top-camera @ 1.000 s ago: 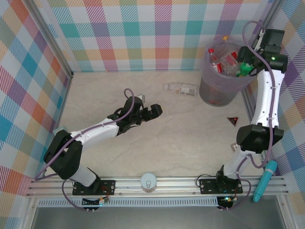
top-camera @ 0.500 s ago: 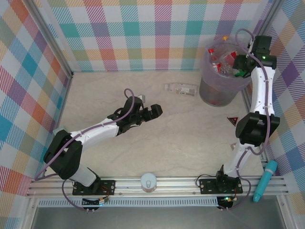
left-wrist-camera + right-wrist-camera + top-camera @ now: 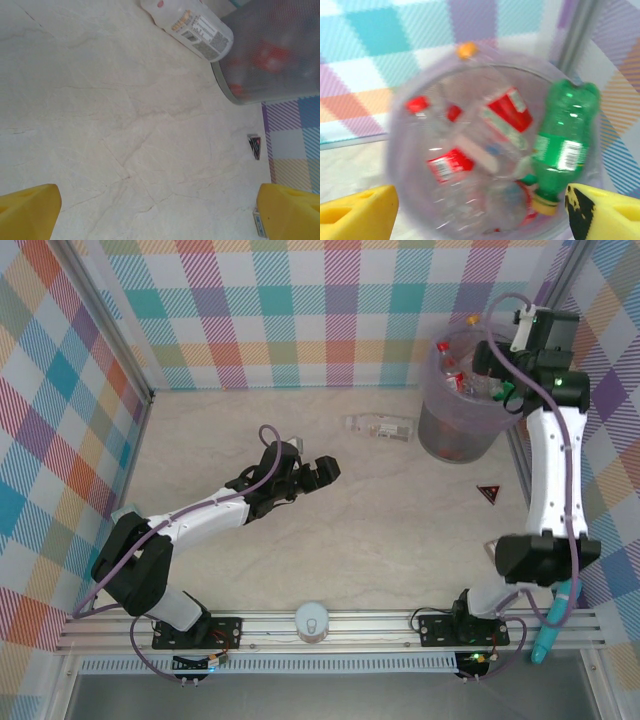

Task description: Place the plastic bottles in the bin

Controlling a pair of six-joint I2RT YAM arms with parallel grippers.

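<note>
Top cam: fixed high behind the mounting rail [image 3: 370,622], looking down across the whole table [image 3: 400,540] to the far plaid wall [image 3: 300,310]. Left wrist cam: low over the table, facing forward-right, fairly near the lying bottle [image 3: 187,25] and the bin [image 3: 270,55]. Right wrist cam: close above the bin, looking down into it, blurred. All three share the bin; top and left wrist also share the bottle and the dark triangle [image 3: 489,493].

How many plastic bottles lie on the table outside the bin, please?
1: a clear bottle on its side just left of the bin; any behind the bin would be hidden.
</note>
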